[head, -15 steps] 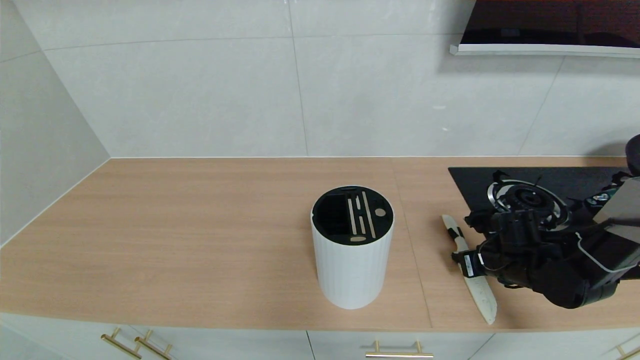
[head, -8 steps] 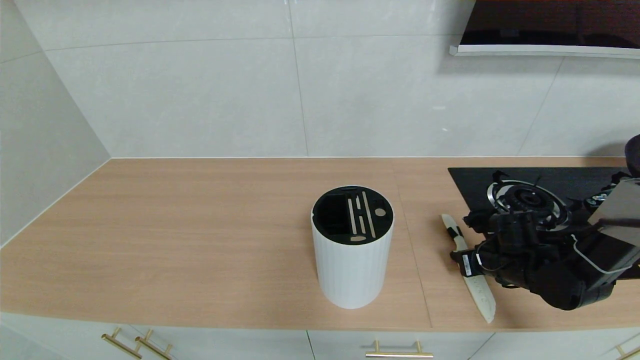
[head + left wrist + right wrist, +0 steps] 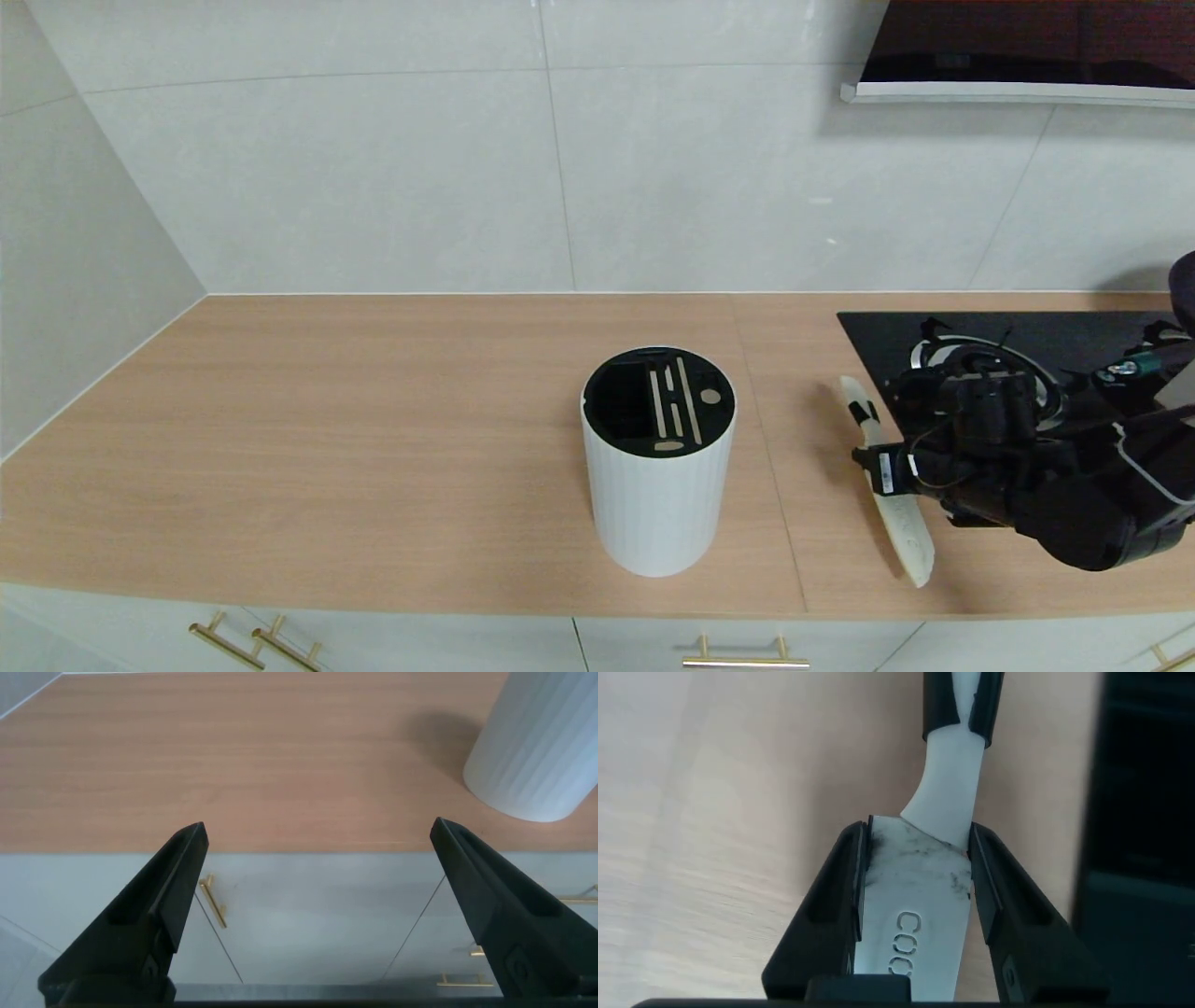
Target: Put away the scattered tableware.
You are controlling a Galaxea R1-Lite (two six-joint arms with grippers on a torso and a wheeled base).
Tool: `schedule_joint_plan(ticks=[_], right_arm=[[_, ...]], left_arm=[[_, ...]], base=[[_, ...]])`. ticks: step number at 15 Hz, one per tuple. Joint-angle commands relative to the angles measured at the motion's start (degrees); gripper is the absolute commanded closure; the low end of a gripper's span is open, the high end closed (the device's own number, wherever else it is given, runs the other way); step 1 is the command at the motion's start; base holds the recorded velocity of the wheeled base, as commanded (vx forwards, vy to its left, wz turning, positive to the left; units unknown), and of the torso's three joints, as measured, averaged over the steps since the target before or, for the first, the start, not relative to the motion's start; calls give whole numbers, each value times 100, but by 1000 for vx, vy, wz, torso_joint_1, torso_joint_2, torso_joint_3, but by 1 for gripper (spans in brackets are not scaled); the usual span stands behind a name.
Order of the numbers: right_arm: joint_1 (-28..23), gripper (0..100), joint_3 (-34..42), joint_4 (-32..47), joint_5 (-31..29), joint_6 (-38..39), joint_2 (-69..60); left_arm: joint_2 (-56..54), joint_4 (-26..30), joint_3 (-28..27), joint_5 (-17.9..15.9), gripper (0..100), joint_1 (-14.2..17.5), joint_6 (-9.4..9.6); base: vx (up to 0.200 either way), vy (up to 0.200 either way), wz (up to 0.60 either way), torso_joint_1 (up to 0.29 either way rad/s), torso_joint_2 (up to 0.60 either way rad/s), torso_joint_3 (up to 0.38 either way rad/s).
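1. The knife [image 3: 907, 534] is right of the holder [image 3: 658, 509], well apart, low at the desk [image 3: 373, 448]; whether it touches I cannot tell.
2. The right gripper [image 3: 882, 469] has its jaws clenched across the blade by the handle.
3. Risk: held on thin, slick edges, the knife may pivot or slip when tilted, then miss the holder's narrow slots.
4. The holder's slots and open compartment look empty.
5. The left gripper [image 3: 318, 859], jaws released, is held in front of the counter, left of the holder.
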Motion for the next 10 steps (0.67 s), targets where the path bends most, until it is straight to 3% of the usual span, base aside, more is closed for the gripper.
schedule_joint_plan(ticks=[1, 4, 6, 8, 10], right_arm=[[12, 100, 93, -29, -3, 6, -587], [74, 100, 207, -38, 93, -73, -1449], [258, 100, -373, 59, 128, -310, -1704], [531, 100, -892, 744, 84, -293, -2099], [838, 100, -839, 1034, 128, -187, -2398]], left_arm=[[9, -1, 1, -1, 0, 0, 6], [0, -1, 1, -1, 0, 0, -3], [9, -1, 1, -1, 0, 0, -3], [9, -1, 1, -1, 0, 0, -3], [9, -10, 1, -10, 0, 0, 23]], base=[[0, 0, 0, 0, 0, 0], [0, 0, 0, 0, 0, 0], [0, 0, 0, 0, 0, 0], [0, 0, 0, 0, 0, 0], [0, 0, 0, 0, 0, 0]])
